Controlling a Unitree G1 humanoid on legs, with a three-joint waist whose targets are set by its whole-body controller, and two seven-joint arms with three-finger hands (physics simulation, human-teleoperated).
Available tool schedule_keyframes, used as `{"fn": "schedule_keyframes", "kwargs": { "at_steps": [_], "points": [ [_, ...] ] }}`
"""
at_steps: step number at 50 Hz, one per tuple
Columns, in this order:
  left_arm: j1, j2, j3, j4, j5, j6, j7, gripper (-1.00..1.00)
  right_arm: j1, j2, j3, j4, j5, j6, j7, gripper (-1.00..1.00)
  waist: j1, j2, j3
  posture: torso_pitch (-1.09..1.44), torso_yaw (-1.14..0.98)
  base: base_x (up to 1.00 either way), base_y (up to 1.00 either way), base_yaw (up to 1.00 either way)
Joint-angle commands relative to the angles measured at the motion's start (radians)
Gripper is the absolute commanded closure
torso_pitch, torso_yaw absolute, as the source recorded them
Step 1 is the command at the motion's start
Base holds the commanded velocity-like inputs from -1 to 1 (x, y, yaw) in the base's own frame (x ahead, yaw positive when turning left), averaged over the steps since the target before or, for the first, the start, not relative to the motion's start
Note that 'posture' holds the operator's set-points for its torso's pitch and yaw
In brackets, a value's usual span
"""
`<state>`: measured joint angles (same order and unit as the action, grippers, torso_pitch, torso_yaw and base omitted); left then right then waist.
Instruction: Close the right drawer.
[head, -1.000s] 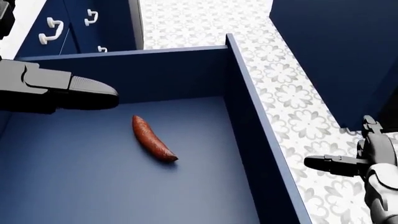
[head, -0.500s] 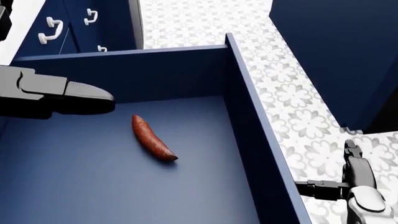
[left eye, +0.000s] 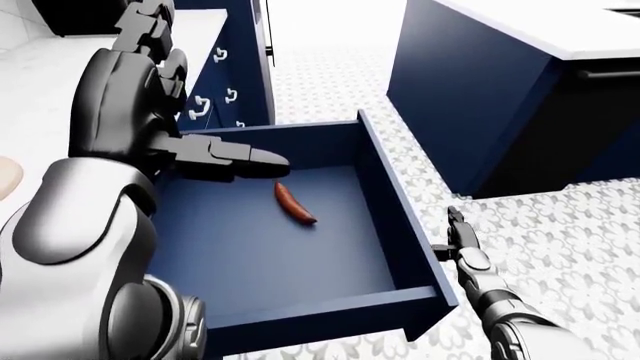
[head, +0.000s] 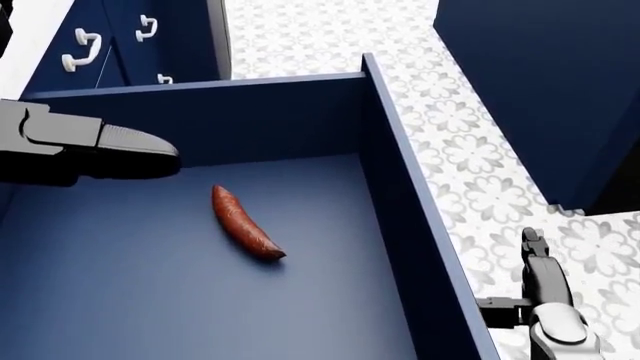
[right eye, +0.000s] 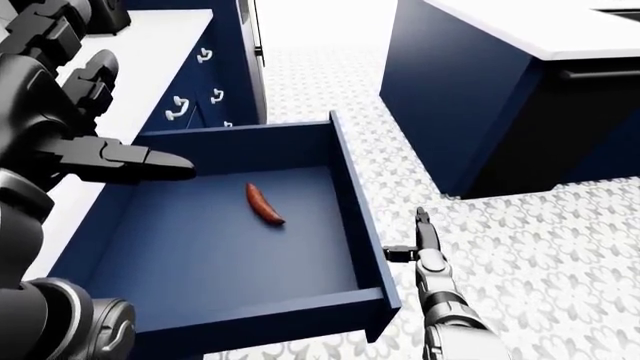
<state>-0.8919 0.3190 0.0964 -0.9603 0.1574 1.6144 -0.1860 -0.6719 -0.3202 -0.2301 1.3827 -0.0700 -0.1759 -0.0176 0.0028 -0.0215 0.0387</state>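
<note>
Fingers (left eye: 262, 157) of the left hand (left eye: 215, 154) hang open above the open drawer (left eye: 390, 202); right hand (right eye: 420, 244) open too. Shove it closed and they wouldn't jam.

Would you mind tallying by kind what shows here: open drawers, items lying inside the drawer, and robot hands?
Open drawers: 1, the blue drawer, pulled far out.
Items inside it: 1, a reddish-brown sausage lying on the drawer floor.
Robot hands: 2, the left hand over the drawer, the right hand beside the drawer's right wall.
Total: 4.
</note>
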Motion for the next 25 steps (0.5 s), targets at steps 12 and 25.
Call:
{"fn": "schedule_keyframes", "kwargs": {
  "at_steps": [12,25],
  "points": [
    [-0.024,0.003,0.008,-0.011,0.029,0.000,-0.016,-1.00,-0.034,0.007,0.007,-0.036,-0.008,-0.024,0.001,-1.00,0.000,-0.001,-0.025,0.00,0.00,0.00,0.00,0.00],
    [-0.017,0.002,0.011,-0.017,0.053,0.000,-0.041,-1.00,-0.036,0.035,0.024,-0.038,-0.023,-0.035,-0.001,-1.00,-0.002,-0.002,-0.026,0.00,0.00,0.00,0.00,0.00]
  ]
}}
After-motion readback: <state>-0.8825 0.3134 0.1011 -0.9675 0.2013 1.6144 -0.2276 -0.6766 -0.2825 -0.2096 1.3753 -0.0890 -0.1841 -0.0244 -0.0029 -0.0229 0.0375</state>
